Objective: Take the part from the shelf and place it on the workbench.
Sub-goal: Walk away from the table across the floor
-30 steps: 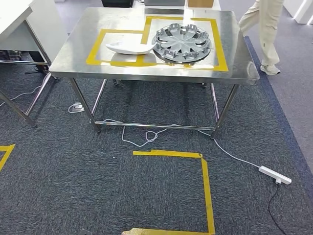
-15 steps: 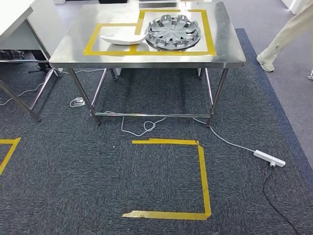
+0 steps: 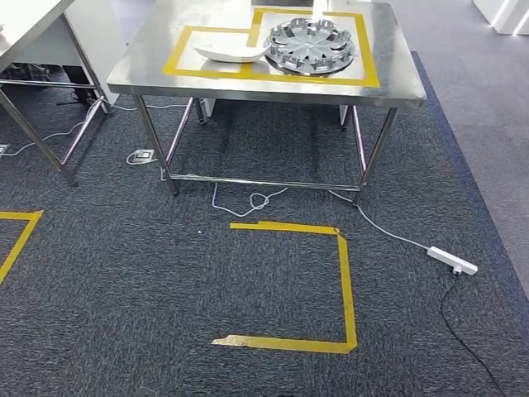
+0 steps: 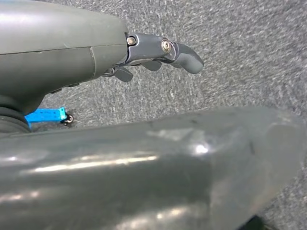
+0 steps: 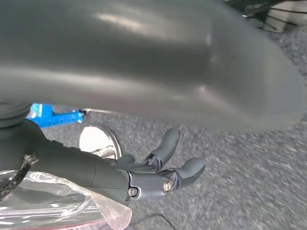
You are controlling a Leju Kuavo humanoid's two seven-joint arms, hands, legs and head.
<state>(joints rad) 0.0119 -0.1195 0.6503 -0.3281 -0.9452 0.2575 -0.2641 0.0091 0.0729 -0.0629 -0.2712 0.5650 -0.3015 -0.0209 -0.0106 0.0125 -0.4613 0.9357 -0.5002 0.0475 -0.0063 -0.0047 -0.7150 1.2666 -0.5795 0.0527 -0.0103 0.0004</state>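
Down at the robot's sides, both arms hang over the carpet. The left robot hand (image 4: 159, 50) has its fingers stretched out and holds nothing. The right robot hand (image 5: 159, 172) has its fingers apart and loosely bent, and is also empty.

Ahead on the floor lies a yellow tape frame (image 3: 345, 281), with a power strip (image 3: 451, 260) to its right. Beyond stands the steel table (image 3: 399, 78). Two parts already rest on it inside taped outlines: a silver hubcap (image 3: 310, 45) lying flat, and a white shell (image 3: 227, 53) just beside it, its tip at the hubcap's rim.

The hubcap looks like stiff, light plastic. It is broad, and its thin rim clips could probably snap, so both hands on opposite sides of the rim seems safest. The shell looks smooth and likely slippery; supporting it from underneath should work better than a pinch.
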